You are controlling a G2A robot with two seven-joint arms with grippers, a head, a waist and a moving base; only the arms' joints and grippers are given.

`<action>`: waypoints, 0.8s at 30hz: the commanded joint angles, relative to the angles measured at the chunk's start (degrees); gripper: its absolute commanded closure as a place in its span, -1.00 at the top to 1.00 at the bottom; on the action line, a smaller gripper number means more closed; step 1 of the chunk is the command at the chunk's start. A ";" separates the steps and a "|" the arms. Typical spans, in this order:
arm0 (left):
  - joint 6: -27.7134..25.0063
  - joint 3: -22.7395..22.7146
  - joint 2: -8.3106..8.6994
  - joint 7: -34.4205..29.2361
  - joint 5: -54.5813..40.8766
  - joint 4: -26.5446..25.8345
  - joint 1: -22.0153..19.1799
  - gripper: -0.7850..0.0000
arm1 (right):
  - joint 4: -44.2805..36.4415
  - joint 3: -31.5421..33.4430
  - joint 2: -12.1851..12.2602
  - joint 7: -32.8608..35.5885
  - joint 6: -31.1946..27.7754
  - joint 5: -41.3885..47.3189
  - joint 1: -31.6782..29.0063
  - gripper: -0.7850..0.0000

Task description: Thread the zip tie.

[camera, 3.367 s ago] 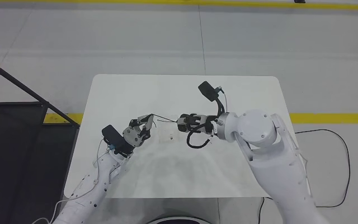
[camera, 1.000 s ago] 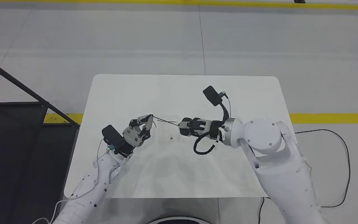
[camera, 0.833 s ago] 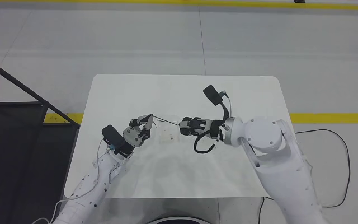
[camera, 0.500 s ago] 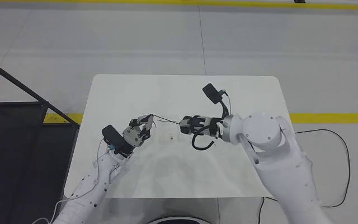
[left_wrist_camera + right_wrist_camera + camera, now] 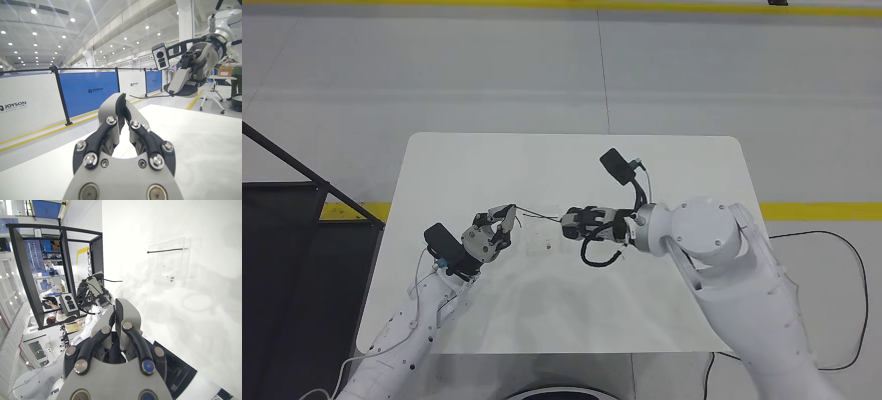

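Observation:
A thin black zip tie hangs in the air between my two grippers above the white table. My left gripper is shut on one end of it, and the strap sticks out of its fingers. The far end, with a small knob, is held in the fingertips of my right gripper. The right gripper is shut on the zip tie, which sticks out toward the left gripper. In its own wrist view the left gripper has its pads pressed together.
A small clear box stands on the table just below the grippers, with a second black zip tie lying across it. A black frame stands beside the table's left edge.
The right arm's wrist has drifted slightly, ending a little left and back, with its gripper staying at the tie's end. The left arm and the zip tie have stayed still.

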 commanded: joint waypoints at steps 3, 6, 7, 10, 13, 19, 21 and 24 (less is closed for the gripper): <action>0.00 0.00 0.00 0.00 0.00 0.00 0.00 -1.00 | 0.10 -0.28 0.08 -0.21 -0.01 0.27 0.20 -1.00; 0.00 0.00 0.00 0.00 0.00 0.00 0.00 -1.00 | 0.14 -0.52 0.14 -0.45 0.06 0.50 0.36 -1.00; 0.00 0.00 0.00 0.00 0.00 0.00 0.00 -1.00 | 0.16 -0.61 0.16 -0.54 0.10 0.58 0.43 -1.00; 0.00 0.00 0.00 0.00 0.00 0.00 0.00 -1.00 | 0.29 -0.85 0.20 -0.73 0.30 0.88 0.65 -1.00; 0.00 0.00 0.00 0.00 0.00 0.00 0.00 -1.00 | 0.41 -1.15 0.23 -1.04 0.32 1.15 0.81 -1.00; 0.00 0.00 0.00 0.00 0.00 0.00 0.00 -1.00 | 0.33 -1.50 0.33 -1.77 -0.02 1.79 0.73 -1.00; 0.00 0.00 0.00 0.00 0.00 0.00 0.00 -1.00 | 0.32 -1.54 0.37 -2.15 -0.07 2.07 0.64 -1.00; 0.00 0.00 0.00 0.00 0.00 0.00 0.00 -1.00 | 0.31 -1.62 0.44 -2.29 -0.22 2.35 0.60 -1.00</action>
